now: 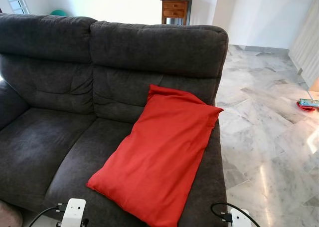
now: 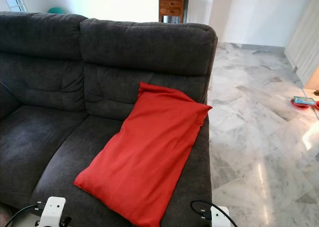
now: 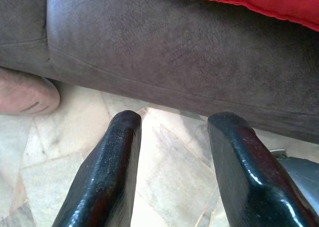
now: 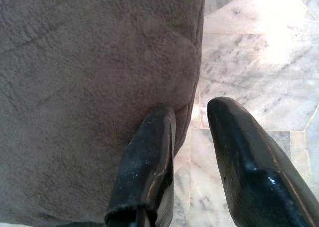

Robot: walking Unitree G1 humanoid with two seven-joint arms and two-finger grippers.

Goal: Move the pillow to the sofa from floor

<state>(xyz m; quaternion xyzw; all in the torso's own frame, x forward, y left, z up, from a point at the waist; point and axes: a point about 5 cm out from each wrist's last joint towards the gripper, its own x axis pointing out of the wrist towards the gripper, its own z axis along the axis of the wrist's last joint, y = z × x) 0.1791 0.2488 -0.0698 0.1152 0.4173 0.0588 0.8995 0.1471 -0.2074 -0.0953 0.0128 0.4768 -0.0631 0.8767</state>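
A red pillow (image 1: 162, 154) lies slanted on the right seat of the dark grey sofa (image 1: 55, 137), its upper end resting against the backrest. Its red edge (image 3: 259, 0) also shows in the left wrist view, above the sofa's front panel. My left gripper (image 3: 174, 124) hangs low before the sofa's front, open and empty, over the floor tiles. By the sofa's front right corner my right gripper (image 4: 192, 112) is open too, with nothing between its fingers. The white wrist units (image 1: 74, 209) of both arms show at the bottom edge.
Marble floor (image 1: 269, 137) stretches to the right of the sofa. A red dish with a blue item (image 1: 308, 105) sits on it at far right. Behind the sofa stands a wooden side table (image 1: 174, 8). A pinkish object (image 3: 25, 92) lies at the sofa's base.
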